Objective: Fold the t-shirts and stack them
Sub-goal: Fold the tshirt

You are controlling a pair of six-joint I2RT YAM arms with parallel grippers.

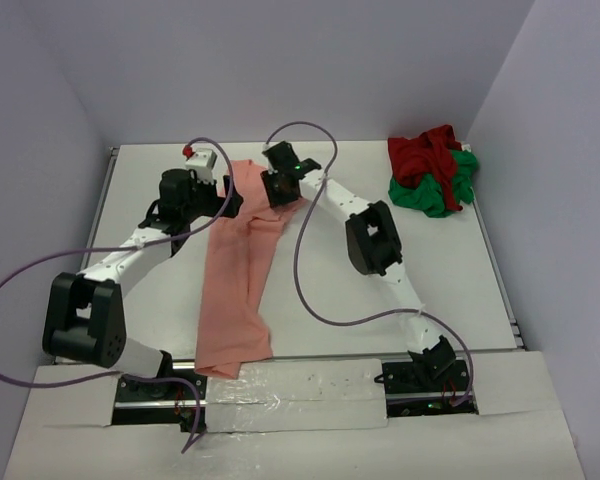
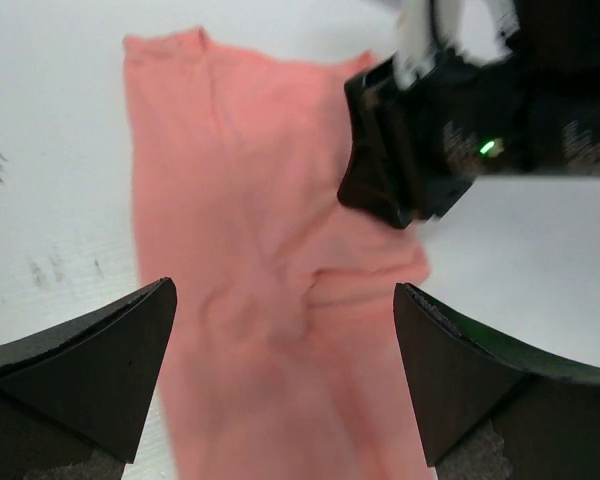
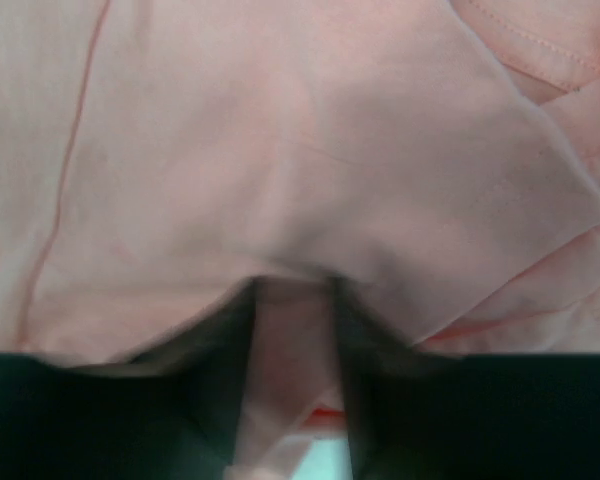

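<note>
Salmon-pink t-shirt (image 1: 235,290) is lying on the table (image 1: 460,280) as one long narrow strip. Its long axis is running near-far, w/ the near end leaning a bit left and reaching the near edge btwn the arm bases. Right tool (image 1: 278,188) is sitting on the strip's far end, fingers only narrowly apart w/ a fold of cloth btwn them; can't tell if it's pinching or loose. Left tool (image 1: 230,203) is hovering at the strip's left edge near that same end, jaws spread wide, holding nothing. Dark red t-shirt (image 1: 425,155) & bright green t-shirt (image 1: 445,192) are lying crumpled together far right, well apart.
</note>
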